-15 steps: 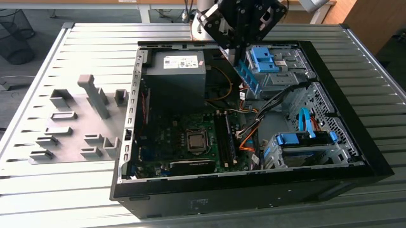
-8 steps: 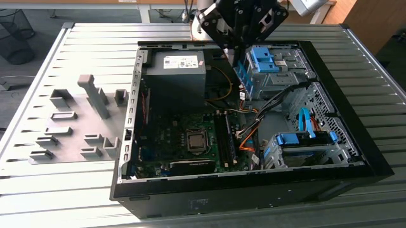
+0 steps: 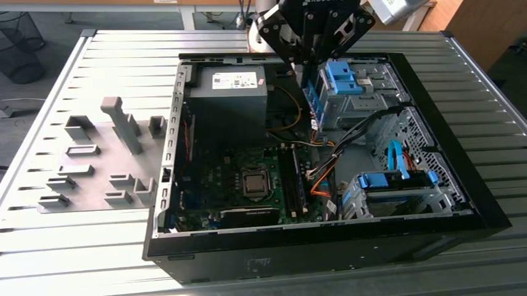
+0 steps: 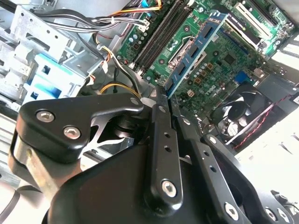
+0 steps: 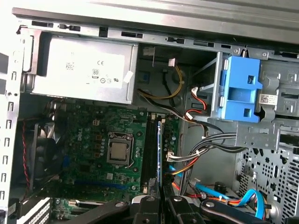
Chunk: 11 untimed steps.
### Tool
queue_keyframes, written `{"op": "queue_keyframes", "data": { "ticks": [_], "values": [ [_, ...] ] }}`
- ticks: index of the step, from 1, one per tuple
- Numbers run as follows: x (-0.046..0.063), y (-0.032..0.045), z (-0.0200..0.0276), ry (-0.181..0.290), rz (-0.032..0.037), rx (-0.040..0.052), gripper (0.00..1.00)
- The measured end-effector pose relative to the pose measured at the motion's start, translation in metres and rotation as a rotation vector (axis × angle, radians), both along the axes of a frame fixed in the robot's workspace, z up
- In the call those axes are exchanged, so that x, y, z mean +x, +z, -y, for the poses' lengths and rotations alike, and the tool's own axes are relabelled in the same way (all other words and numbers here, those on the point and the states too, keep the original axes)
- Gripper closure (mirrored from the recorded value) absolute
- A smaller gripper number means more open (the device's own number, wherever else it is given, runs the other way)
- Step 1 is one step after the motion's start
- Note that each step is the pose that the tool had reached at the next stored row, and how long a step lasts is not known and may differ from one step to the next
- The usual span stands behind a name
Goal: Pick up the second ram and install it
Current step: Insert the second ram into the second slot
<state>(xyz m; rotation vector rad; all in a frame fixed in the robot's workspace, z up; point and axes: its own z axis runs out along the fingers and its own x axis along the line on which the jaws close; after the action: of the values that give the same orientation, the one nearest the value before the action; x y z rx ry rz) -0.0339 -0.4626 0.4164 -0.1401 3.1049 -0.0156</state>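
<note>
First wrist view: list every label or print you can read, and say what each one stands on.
Power supply sticker: small marks and fine print, too small to read reliably.
Drive cage sticker: too small to read.
Motherboard: white lettering, too small to read.
Ram in the pincer: seen edge-on, no print faces the camera.

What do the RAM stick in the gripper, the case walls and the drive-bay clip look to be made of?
RAM stick: blue-green circuit board, likely fibreglass laminate, matte, carrying black chips. The gripper is shut on it. Case walls: bare sheet metal, probably steel, dull grey with punched slots. Drive-bay clip: moulded plastic, bright blue, smooth with a slight sheen.
</note>
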Motion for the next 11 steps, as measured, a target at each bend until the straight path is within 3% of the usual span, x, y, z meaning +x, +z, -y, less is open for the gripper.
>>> {"op": "queue_keyframes", "data": {
  "ticks": [4, 11],
  "values": [
    [-0.0002, -0.0001, 0.0, 0.0, -0.0051, 0.0003, 0.86],
    [-0.0002, -0.0007, 0.0, -0.033, -0.0294, 0.0028, 0.86]
  ]
}}
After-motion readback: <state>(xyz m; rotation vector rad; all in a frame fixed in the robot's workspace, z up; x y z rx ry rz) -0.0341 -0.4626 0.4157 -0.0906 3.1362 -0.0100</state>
